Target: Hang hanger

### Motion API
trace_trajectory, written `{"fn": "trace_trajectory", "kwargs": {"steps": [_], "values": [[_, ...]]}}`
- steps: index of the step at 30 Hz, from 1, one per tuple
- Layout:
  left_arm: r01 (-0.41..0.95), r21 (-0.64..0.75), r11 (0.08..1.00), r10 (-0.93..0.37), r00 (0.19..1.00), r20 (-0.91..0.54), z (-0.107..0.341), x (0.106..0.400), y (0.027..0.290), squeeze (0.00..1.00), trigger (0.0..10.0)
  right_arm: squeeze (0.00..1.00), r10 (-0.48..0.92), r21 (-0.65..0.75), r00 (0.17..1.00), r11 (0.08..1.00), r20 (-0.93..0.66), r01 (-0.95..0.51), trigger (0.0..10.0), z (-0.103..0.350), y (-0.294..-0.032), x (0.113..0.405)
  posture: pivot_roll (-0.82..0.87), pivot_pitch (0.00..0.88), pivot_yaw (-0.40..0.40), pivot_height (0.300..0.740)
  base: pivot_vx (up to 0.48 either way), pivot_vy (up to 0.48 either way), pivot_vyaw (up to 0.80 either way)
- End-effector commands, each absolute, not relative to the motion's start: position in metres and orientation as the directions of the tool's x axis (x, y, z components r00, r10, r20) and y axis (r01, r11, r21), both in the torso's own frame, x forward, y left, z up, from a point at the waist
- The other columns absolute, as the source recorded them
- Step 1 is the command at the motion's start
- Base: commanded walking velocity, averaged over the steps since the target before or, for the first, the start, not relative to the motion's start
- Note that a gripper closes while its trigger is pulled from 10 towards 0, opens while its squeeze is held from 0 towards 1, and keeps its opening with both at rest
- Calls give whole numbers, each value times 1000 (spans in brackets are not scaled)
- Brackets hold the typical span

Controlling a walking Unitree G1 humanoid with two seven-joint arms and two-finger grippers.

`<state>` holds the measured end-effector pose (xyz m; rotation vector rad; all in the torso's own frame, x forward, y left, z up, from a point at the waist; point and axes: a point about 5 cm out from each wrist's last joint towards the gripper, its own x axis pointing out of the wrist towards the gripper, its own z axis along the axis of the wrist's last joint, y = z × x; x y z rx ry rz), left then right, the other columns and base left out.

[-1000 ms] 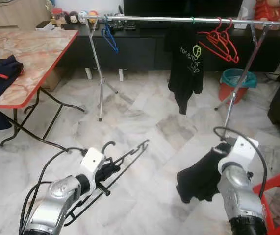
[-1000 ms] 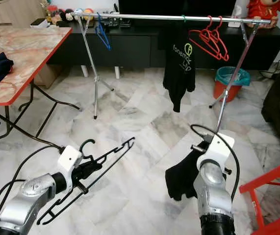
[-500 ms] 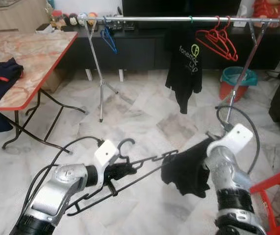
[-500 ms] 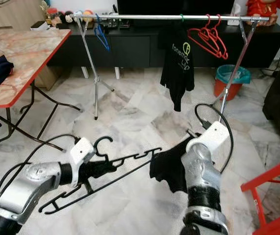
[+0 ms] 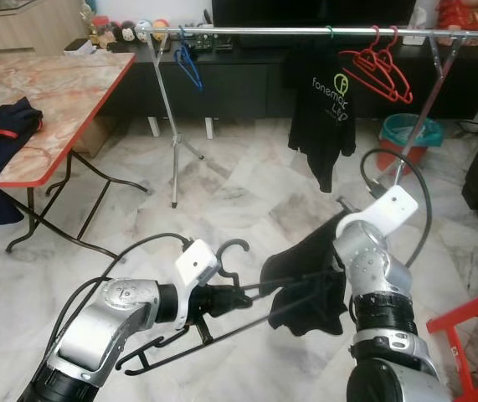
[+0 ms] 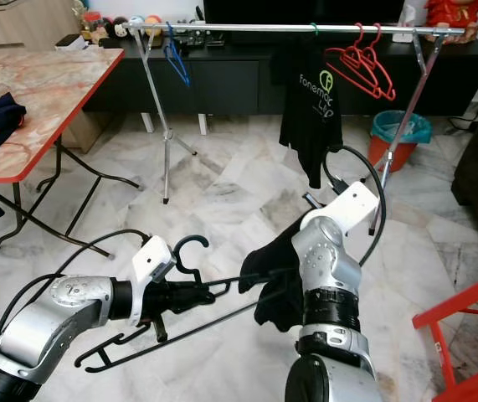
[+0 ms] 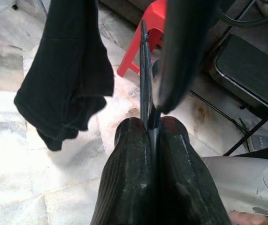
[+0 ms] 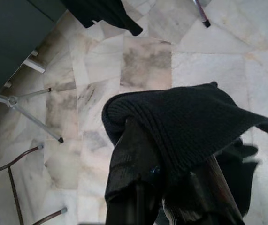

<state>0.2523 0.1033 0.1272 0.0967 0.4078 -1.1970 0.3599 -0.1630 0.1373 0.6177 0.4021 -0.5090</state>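
Observation:
My left gripper [image 5: 226, 298] is shut on the neck of a black hanger [image 5: 235, 245], held low over the floor; its fingers [image 7: 138, 178] pinch the thin bar [image 7: 144, 75]. The hanger's far arm reaches in front of a black garment [image 5: 301, 285] that hangs from my right gripper [image 5: 329, 270]. That gripper is shut on the garment, whose knit fabric [image 8: 190, 112] drapes over its fingers [image 8: 131, 164]. Further back stands the metal clothes rail [image 5: 305, 32] with a black printed T-shirt [image 5: 326, 109], red hangers [image 5: 381, 67] and a blue hanger [image 5: 188, 65].
A red-edged marble-top folding table [image 5: 54, 92] with dark clothes [image 5: 0, 126] stands at the left. At the right edge is a red stool [image 5: 473, 335]. A teal and red bucket [image 5: 406, 138] sits by the rail's right leg. A black cabinet runs behind.
My left gripper has carried the hanger rightwards, so its arm now reaches in front of the garment. My right arm has swung the garment up and leftwards to meet it.

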Motion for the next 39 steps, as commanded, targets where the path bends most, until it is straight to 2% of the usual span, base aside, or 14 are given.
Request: {"fn": "trace_trajectory", "kwargs": {"steps": [1,6,8,14,16,28,32,37,38,39], "values": [[928,-120,353,-889,293,-351,135,252,100,0,10000,0,-319,480,834,701,-450,527,10000,158,-157,365,-9,0,58,740,0,0,0],[918,-81,389,-873,339,-351,141,258,96,0,10000,0,-302,497,844,700,-443,512,10000,166,-148,366,-10,0,58,740,0,0,0],[894,-58,444,-846,396,-357,141,266,96,0,10000,0,-280,517,857,702,-432,490,10000,171,-140,366,-8,0,58,740,0,0,0],[868,-41,494,-819,449,-359,139,272,93,0,10000,0,-234,540,870,705,-434,459,10000,175,-124,366,-9,0,56,740,0,0,0],[842,-39,539,-794,492,-357,139,277,91,0,10000,0,-223,545,874,708,-432,450,10000,177,-118,363,-10,0,54,740,0,0,0],[832,-57,551,-794,503,-341,137,279,77,0,10000,0,-161,558,885,724,-437,406,10000,179,-99,356,-10,0,51,740,0,0,0],[763,-24,647,-724,603,-334,137,290,78,0,10000,0,-147,541,892,749,-428,383,10000,179,-91,351,-6,0,51,740,0,0,0],[715,-21,698,-683,657,-318,138,297,79,0,10000,0,-140,544,892,748,-430,380,10000,178,-88,349,-11,0,51,740,0,0,0],[665,-9,747,-636,710,-303,139,304,81,0,10000,0,-139,547,891,745,-433,382,10000,178,-89,349,-10,0,51,740,0,0,0],[665,-9,747,-636,710,-303,139,304,81,0,10000,0,-139,547,891,745,-433,382,10000,178,-89,349,-10,0,51,740,0,0,0]]}}
